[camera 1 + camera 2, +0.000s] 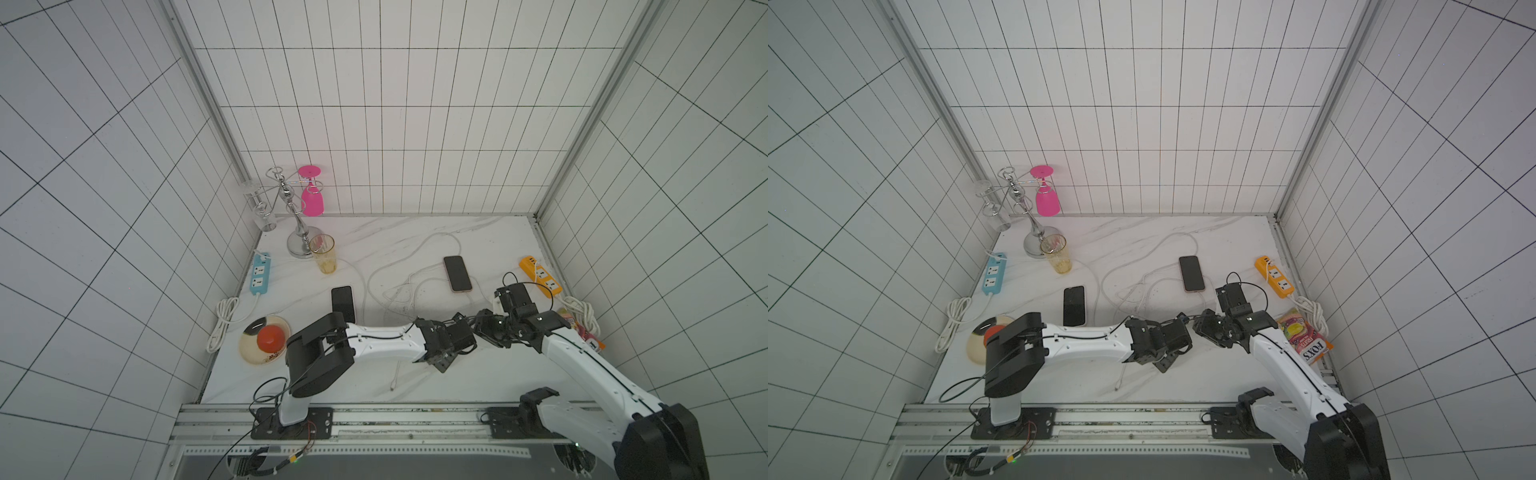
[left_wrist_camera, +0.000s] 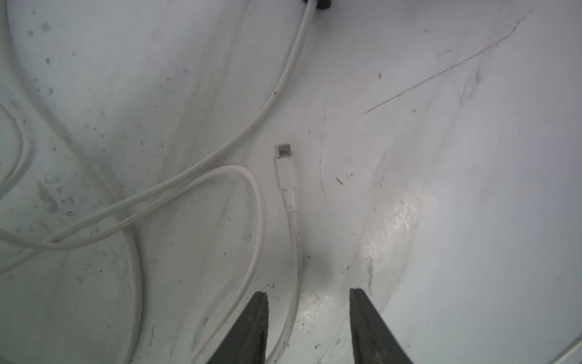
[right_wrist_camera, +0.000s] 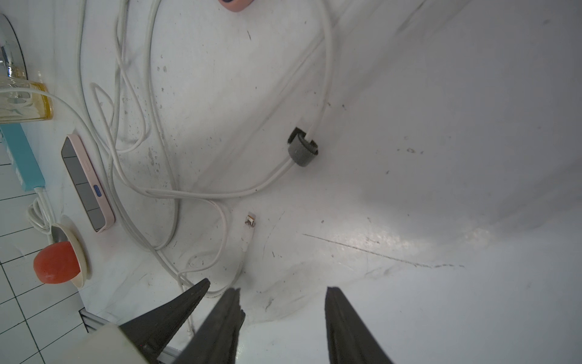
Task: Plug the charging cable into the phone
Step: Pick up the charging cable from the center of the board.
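My left gripper: half-open, empty, astride the cable; plug loose on the counter just ahead. My right gripper: half-open, empty. Outstanding, I judge: grasp plug, seat it in phone.

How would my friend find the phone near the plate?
Find the blue power strip at the marble table's left edge. The phone lies flat to its right, beyond the plate. The other phone lies by the orange power strip.

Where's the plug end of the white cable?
In the left wrist view, the plug lies flat on the white table, just ahead of the open left gripper, right beside a cable loop.
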Robot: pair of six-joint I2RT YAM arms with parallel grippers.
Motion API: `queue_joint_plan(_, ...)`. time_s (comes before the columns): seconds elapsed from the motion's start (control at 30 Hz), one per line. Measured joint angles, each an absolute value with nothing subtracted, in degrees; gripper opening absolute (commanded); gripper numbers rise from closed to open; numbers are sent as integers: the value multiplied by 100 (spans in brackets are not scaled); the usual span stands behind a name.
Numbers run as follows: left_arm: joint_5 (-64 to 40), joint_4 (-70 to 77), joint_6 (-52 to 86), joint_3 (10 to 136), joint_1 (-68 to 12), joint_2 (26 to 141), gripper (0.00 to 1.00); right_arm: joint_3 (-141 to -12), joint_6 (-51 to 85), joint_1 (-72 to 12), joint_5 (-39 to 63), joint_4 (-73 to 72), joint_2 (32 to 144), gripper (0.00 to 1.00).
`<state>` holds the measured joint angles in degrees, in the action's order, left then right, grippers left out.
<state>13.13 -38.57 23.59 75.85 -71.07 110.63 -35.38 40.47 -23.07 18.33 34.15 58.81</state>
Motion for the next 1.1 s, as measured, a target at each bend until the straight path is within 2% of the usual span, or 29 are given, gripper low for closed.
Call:
queue_joint_plan(0.67, 1028, -4191, 2351, 8176, -6836, 11727, 39, -3465, 3988, -2169, 1925, 3417, 5756, 48)
queue_joint_plan(0.77, 1131, -4230, 2421, 8162, -6842, 11703, 43, -3435, 3966, -2143, 1929, 3417, 5752, 48)
queue_joint_plan(0.9, 1262, -4324, 2497, 8082, -6842, 11533, 44, -3391, 3951, -2117, 1931, 3417, 5749, 48)
queue_joint_plan(1.1, 1236, -4353, 2495, 8012, -6890, 10991, 36, -3382, 3933, -2062, 1953, 3420, 5719, 49)
